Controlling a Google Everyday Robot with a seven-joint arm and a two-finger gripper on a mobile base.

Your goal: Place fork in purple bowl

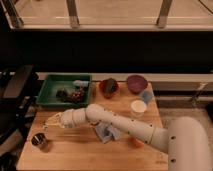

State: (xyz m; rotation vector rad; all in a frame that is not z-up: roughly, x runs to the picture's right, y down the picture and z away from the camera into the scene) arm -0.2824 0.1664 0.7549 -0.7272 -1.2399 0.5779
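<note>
The purple bowl [136,82] stands at the back right of the wooden table [75,155], upright and with nothing showing in it. My pale arm reaches from the lower right across the table to the left. The gripper [53,121] sits low at the table's left side, just in front of the green tray [50,100]. It is far from the purple bowl. The fork is hidden at the gripper's tip, where only a pale-yellow shape shows.
A reddish-orange bowl [109,86] stands left of the purple one. A white cup [138,107] and a blue cup [146,96] are at the right. A blue cloth [106,133] lies under my arm, a metal cup [40,141] front left, an orange carrot [136,143] front right.
</note>
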